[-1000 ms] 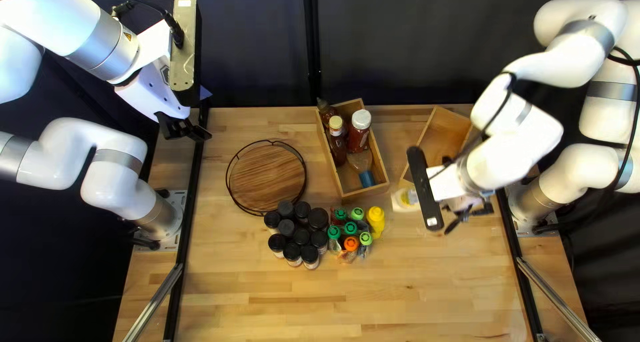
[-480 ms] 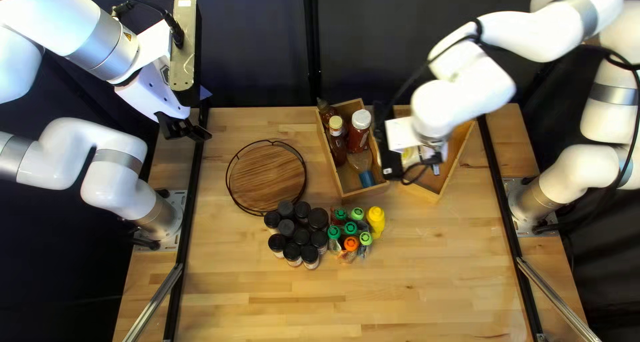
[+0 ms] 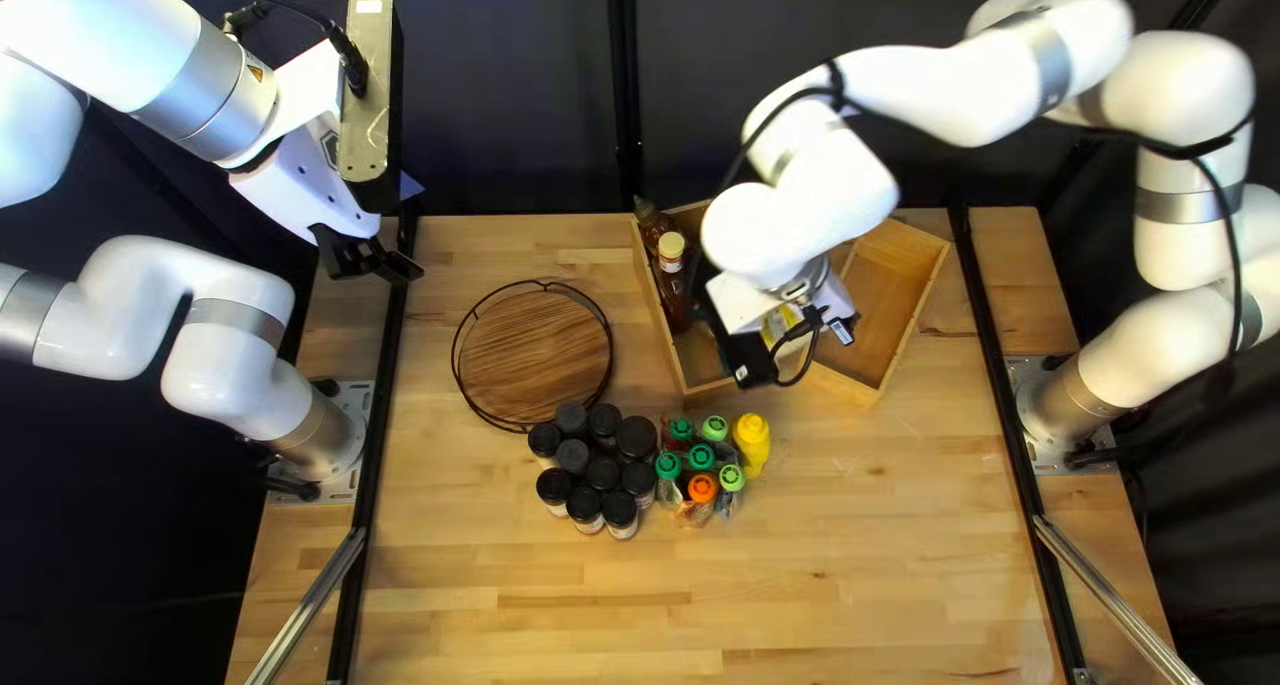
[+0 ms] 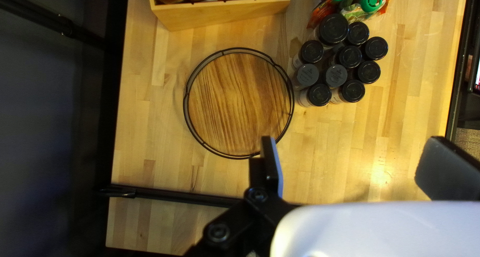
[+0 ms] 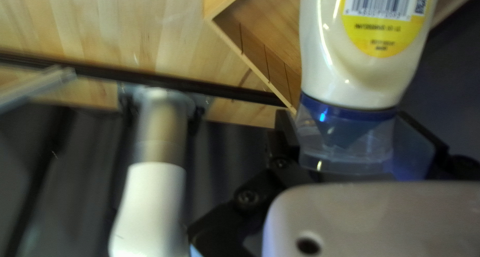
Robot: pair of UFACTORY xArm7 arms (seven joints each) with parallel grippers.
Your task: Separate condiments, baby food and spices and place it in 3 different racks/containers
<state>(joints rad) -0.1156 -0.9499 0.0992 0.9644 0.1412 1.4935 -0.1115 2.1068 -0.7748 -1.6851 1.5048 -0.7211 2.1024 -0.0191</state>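
At the top left view's upper left, my left gripper (image 3: 367,256) hangs raised; in the left wrist view the left gripper (image 4: 350,169) is open and empty. My right gripper (image 3: 811,322) is over the wooden boxes. Seen from its wrist, the right gripper (image 5: 345,124) is shut on the clear-and-blue cap end of a white bottle (image 5: 357,62) with a yellow label. Dark sauce bottles (image 3: 672,269) stand in the left box (image 3: 727,385); the right arm hides part of it. Black-lidded spice jars (image 3: 600,474) cluster beside pouches (image 3: 700,458) with coloured caps and a yellow bottle (image 3: 752,442).
The round wooden rack (image 3: 534,354) with a black wire rim lies left of the left box. The right box (image 3: 891,298) sits close beside the left one, its visible floor bare. Black rails (image 3: 980,298) run along both table sides.
My right arm has swung leftward across the right box toward the left box, carrying the white bottle. More of the right box's inside shows. The left arm has stayed still.
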